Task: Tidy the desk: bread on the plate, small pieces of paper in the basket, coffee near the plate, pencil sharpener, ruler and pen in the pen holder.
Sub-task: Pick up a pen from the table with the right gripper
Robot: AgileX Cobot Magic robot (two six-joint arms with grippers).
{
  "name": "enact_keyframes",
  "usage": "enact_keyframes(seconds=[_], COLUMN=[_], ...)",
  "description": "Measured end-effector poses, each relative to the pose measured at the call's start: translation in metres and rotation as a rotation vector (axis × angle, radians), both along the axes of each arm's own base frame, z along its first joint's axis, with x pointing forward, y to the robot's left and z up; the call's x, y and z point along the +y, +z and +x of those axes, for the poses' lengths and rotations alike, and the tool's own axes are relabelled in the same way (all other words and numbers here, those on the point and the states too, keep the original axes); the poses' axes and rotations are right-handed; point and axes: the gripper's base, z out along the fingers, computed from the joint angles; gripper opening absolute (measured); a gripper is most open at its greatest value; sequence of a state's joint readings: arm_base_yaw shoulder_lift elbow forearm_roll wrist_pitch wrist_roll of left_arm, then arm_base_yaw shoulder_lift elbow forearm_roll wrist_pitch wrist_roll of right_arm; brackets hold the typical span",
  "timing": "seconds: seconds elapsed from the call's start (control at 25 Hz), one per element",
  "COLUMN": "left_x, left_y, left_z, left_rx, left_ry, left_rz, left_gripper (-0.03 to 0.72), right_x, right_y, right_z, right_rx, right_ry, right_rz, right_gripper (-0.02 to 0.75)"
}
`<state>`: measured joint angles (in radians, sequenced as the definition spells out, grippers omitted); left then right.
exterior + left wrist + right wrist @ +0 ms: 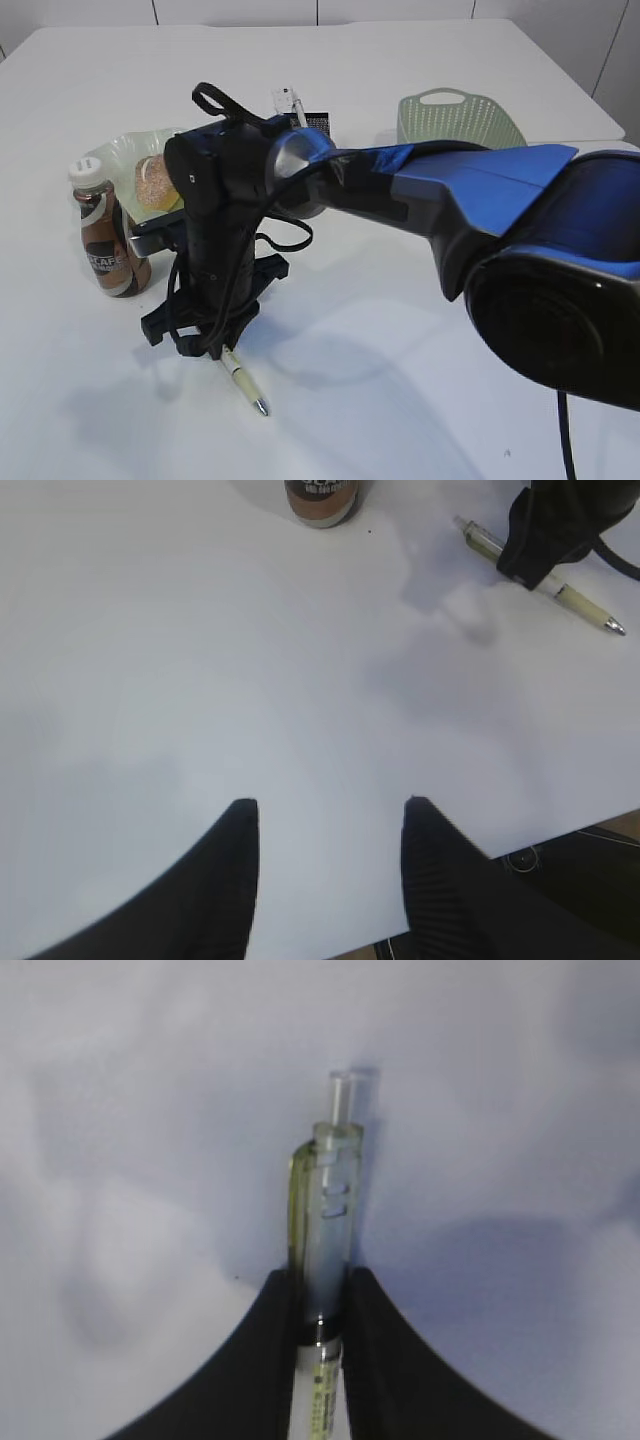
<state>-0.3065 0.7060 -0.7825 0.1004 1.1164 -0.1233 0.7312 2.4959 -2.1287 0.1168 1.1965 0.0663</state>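
arm shell (pixel 500 175): we see glossy blue panels over a black body, widening toward the near end
joint (pixel 300 160): we see a round silver-grey cap where the blue link meets the black wrist
wrist (pixel 215 230): matte black, blocky housing
cables (pixel 285 240): we count thin black leads looping off the wrist, one more hanging at the lower right
hand (pixel 210 345): black, flat base bracket
fingers (pixel 235 880): black, tapered, with smooth inner faces
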Motion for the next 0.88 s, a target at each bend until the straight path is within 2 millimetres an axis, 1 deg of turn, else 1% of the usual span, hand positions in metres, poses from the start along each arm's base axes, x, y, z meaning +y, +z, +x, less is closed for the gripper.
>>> enact_keyframes(seconds=[0.24,0.4,0.48,0.52,0.6,0.68,0.72,0.8,0.88], left_x=[0.0,0.0,0.0,0.0,0.0,0.0,0.0,0.0,0.0], left_y=[0.0,0.0,0.0,0.0,0.0,0.0,0.0,0.0,0.0], left_z=[0.0,0.0,0.0,0.0,0.0,0.0,0.0,0.0,0.001], left_rx=[-0.001,-0.002,-0.003,-0.003,-0.003,-0.003,-0.003,-0.004,-0.009], left_ry=[0.0,0.001,0.001,0.001,0.001,0.001,0.001,0.001,0.0], left_rz=[0.002,0.003,0.005,0.005,0.005,0.005,0.005,0.005,0.003], left_gripper=[0.328,0.328,0.328,0.328,0.328,0.328,0.328,0.328,0.328], right_x=[-0.001,0.0,0.002,0.002,0.005,0.005,0.005,0.004,0.001], right_y=[0.001,0.006,0.013,0.013,0.022,0.024,0.036,0.038,0.06], right_z=[0.001,0.005,0.009,0.009,0.011,0.011,0.012,0.011,0.011], right_rx=[-0.03,-0.064,-0.088,-0.088,-0.113,-0.117,-0.135,-0.14,-0.188], right_ry=[0.021,0.03,0.032,0.032,0.031,0.03,0.028,0.028,0.031], right_rz=[-0.038,-0.05,-0.035,-0.035,-0.014,-0.01,0.004,0.006,0.015], right_gripper=[0.118,0.114,0.113,0.113,0.113,0.113,0.113,0.112,0.112])
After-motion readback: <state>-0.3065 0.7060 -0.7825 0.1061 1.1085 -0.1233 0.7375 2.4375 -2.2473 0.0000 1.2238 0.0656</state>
